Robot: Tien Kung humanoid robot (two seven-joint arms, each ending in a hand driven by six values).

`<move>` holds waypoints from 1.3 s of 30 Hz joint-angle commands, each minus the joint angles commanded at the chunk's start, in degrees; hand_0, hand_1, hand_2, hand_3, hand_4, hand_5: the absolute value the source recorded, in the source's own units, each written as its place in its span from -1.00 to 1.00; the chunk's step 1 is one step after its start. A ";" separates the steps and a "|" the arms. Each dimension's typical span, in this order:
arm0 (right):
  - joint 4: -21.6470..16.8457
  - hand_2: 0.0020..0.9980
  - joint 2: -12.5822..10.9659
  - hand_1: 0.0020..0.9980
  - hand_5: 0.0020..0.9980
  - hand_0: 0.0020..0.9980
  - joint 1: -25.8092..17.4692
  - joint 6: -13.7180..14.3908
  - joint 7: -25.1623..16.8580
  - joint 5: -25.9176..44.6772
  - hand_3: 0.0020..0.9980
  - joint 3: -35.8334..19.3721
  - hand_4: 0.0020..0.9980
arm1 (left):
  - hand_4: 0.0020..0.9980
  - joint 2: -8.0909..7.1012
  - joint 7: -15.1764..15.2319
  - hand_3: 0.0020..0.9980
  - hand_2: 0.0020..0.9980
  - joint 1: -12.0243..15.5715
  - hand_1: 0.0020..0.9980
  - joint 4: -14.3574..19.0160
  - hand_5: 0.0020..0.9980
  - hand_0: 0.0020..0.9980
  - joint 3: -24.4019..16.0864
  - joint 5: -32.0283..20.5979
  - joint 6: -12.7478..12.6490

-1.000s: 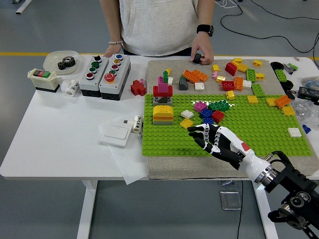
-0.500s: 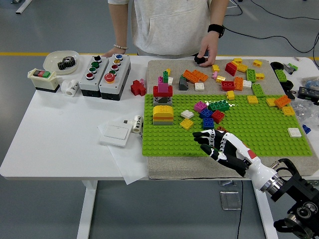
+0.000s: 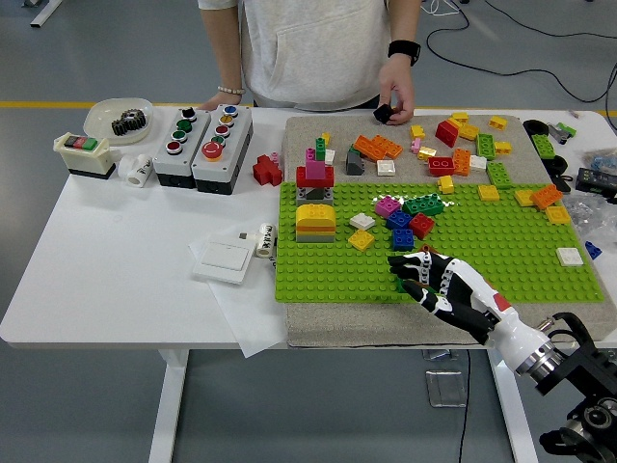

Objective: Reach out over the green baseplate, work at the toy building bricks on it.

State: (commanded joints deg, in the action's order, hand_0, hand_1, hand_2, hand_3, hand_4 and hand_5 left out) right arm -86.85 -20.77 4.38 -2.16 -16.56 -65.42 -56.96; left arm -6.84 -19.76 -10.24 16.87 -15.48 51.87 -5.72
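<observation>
A: Where's the right hand (image 3: 439, 283)?

B: Over the near edge of the green baseplate (image 3: 501, 260), coming in from the lower right corner. Its fingers (image 3: 407, 261) are spread and loose, holding nothing.

A: And the bricks?

B: A cluster (image 3: 410, 217) of magenta, green, blue and red ones sits mid-plate, a little beyond the fingertips and apart from them. A yellow brick (image 3: 362, 239) lies just left of that, and a yellow stack (image 3: 315, 222) stands near the plate's left edge with a red and magenta tower (image 3: 314, 174) behind it.

A: Any open room?

B: The near strip of the plate left of the hand is bare studs, and so is much of the right half, save a white tile (image 3: 570, 257) near the right edge.

A: Beyond the plate?

B: Loose bricks (image 3: 463, 149) are scattered on the beige mat (image 3: 318, 328). A person's hand (image 3: 393, 96) holds a small dark piece above the mat's far edge; the other hand (image 3: 220, 98) rests on the white surface (image 3: 116, 260) by the button boxes (image 3: 203, 137).
</observation>
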 joint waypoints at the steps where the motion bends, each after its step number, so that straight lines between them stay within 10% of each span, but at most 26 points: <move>1: 0.17 0.55 0.04 0.52 0.24 0.62 -0.01 0.01 -0.02 -0.10 0.29 -0.03 0.68 | 0.20 0.01 0.01 0.16 0.28 0.00 0.16 0.01 0.35 -0.03 0.00 0.00 0.00; 39: 1.20 0.54 0.03 0.51 0.26 0.62 0.10 0.44 -0.42 -1.01 0.28 -2.01 0.69 | 0.20 0.06 0.24 0.16 0.28 -0.43 0.17 0.07 0.36 -0.03 0.28 -0.41 0.03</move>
State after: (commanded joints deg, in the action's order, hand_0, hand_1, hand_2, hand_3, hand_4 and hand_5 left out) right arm -85.65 -20.74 4.48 -1.72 -16.98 -66.43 -58.96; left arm -6.78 -19.52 -10.67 16.93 -15.20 51.46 -5.69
